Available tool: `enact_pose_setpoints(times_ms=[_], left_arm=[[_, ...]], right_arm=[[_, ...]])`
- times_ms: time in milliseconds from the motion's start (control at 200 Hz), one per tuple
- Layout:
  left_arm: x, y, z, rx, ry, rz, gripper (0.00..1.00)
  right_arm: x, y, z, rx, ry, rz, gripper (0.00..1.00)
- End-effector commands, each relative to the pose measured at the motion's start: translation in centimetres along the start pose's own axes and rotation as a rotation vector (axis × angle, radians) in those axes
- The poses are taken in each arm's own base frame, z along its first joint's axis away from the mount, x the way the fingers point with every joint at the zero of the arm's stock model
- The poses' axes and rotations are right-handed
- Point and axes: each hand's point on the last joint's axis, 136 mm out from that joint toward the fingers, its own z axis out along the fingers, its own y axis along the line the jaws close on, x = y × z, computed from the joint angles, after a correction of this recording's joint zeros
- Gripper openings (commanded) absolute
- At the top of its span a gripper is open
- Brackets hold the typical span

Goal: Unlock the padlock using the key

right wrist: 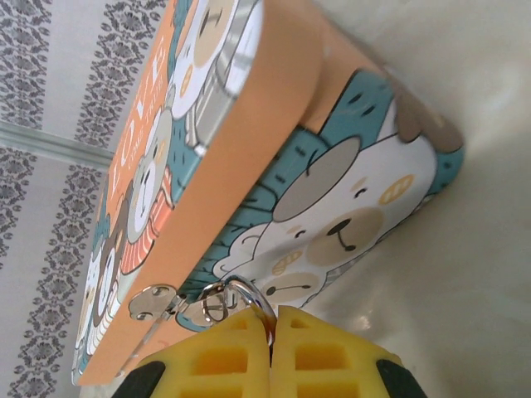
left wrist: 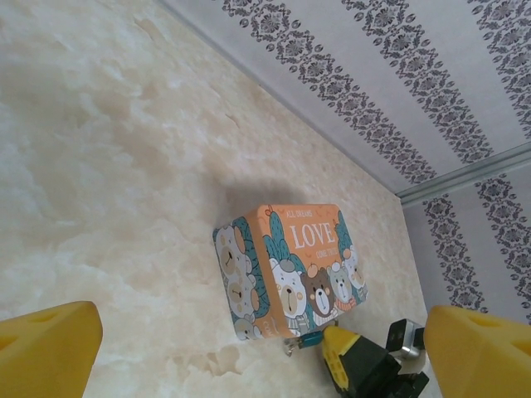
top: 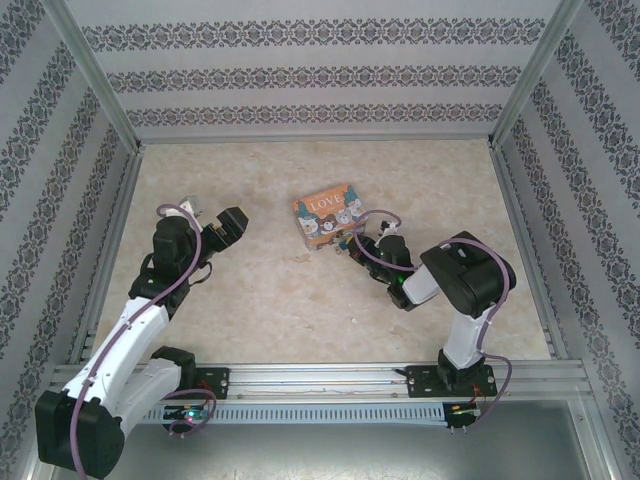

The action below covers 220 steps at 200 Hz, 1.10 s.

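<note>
Table (top: 300,310): pale marbled surface carrying the one landmark, the orange "LOVE" box (top: 325,215).

Box: lies flat and lid up, with cartoon bears printed on the lid and side walls. The lid is down. A silvery hasp (right wrist: 153,303) sits on the wall facing the right arm.

Left pincer (top: 228,225): well apart from the box, on its left, and clear of the table. The jaws stand wide open with nothing between them. In the left wrist view the yellow fingers (left wrist: 50,348) frame the box from a distance.

Right pincer (right wrist: 271,319): just beside the box wall that bears the hasp. The yellow pads are pressed fully together. A silvery loop (right wrist: 245,292) next to the hasp runs down to the seam between the pads. Whether anything is pinched there cannot be told.

Padlock (left wrist: 311,338): small teal body at the foot of the box's hasp wall, beside the right pincer's tip.
</note>
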Motion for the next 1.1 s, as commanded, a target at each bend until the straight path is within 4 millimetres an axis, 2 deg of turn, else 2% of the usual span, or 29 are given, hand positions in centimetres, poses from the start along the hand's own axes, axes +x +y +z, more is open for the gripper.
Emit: enact_pose_setpoints(times_ms=[0, 365, 600, 844, 1094], left_arm=[[-0.9, -0.3, -0.3, 0.033, -0.032, 0.031, 1.0], [-1.8, -0.1, -0.9, 0.03, -0.058, 0.057, 0.99], [-2.4, 0.1, -1.4, 0.024, -0.078, 0.097, 0.99], [-2.8, 0.4, -1.5, 0.016, -0.093, 0.116, 0.99], [-3.1, 1.0, -1.4, 0.007, -0.114, 0.115, 0.99]], right_arm=[[-1.7, 1.1, -0.7, -0.038, -0.06, 0.003, 0.01], [-2.0, 1.5, -2.5, 0.002, -0.05, -0.081, 0.0], [-1.5, 3.3, -4.0, 0.02, 0.04, -0.2, 0.0], [0.2, 6.2, -7.1, 0.051, 0.256, -0.375, 0.01], [3.1, 6.8, -10.7, 0.104, 0.49, -0.396, 0.0]])
